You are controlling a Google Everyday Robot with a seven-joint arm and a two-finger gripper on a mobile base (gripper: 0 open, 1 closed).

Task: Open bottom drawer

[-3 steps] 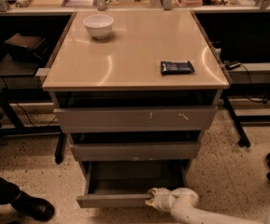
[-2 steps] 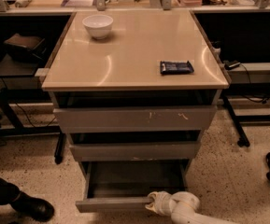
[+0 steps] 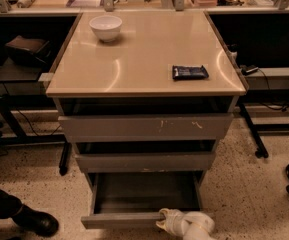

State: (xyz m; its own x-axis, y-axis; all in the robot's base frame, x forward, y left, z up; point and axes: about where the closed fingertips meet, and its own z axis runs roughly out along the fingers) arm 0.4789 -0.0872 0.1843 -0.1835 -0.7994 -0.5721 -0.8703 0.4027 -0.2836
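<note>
Landmark: the beige, glossy square bench (image 3: 144, 59) with a grey frame and three grey drawers under its top.

Bottom drawer: the plain grey drawer with a flat front and no handle (image 3: 144, 194) is the lowest one under the bench, just above the speckled floor.

Progress: it stands pulled out toward the camera, well ahead of the two fronts above it, and its grey box inside is open to view. The main part of the task seems done.

What is left: perhaps a little more pull, if full extension is wanted, and then the release. How much travel remains cannot be told.

Look of the drawer: the front panel is narrow and unmarked, and nothing can be made out lying inside.

Claw: the pale, cream-coloured claw (image 3: 168, 220) is below the front of the bench, touching the right part of the drawer's front panel. Whether it clamps the panel or only rests on it, one cannot tell.

Other drawers: the widest grey front with pale scratches (image 3: 144, 127) and the middle grey front (image 3: 144, 161) sit closer under the bench top.
</note>
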